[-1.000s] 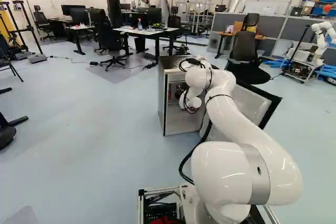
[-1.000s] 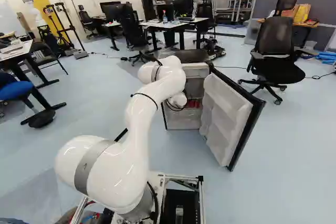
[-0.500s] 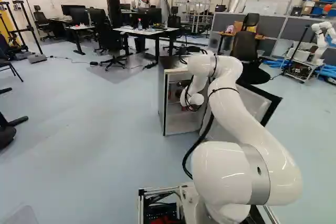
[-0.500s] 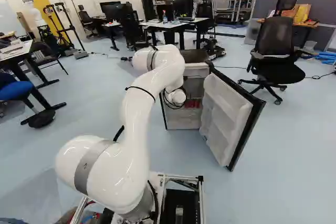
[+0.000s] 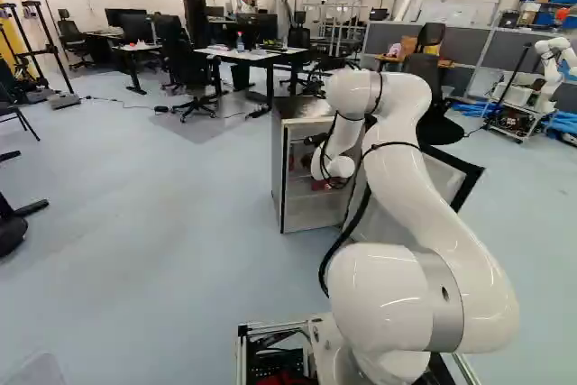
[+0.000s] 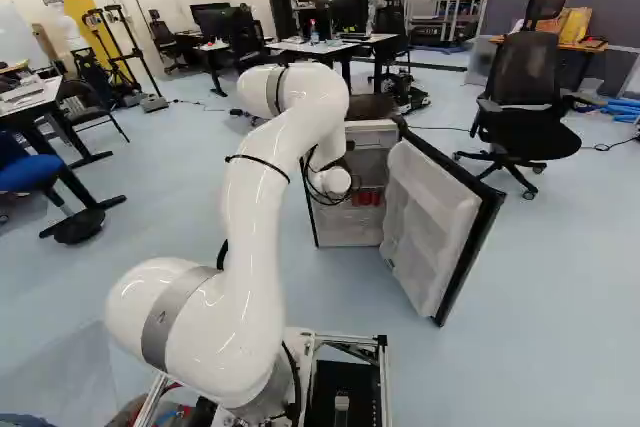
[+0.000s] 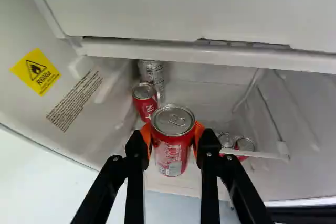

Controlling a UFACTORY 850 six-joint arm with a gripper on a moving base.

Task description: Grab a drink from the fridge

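Wrist view: a red can [image 7: 172, 148] is grasped between my fingers [image 7: 209, 156], one orange pad [image 7: 147, 139] against each side, within the opening of the fridge [image 5: 278, 169]. The can is lid up, its long axis running at a slant to the fingers and roughly parallel to that of the second red can [image 7: 146, 109]. Its lid, with the pull tab, is turned partly toward my wrist camera, as is the printed side of its wall; the base points away and down.

Ahead of the grasped can, the second red can stands beside a silver can [image 7: 152, 73], both near the fridge wall that bears a yellow label [image 7: 35, 72]. Beyond the other finger, two more cans [image 7: 227, 140] show their lids near a white rack [image 7: 257, 154].

Left and right base views: my white arm [image 6: 255, 207] bends over and down into the fridge, its wrist at the opening. The door [image 6: 435, 232] stands wide open to the right of the arm in the right base view, its shelved inner face exposed; a black office chair [image 6: 525, 97] stands beyond it.
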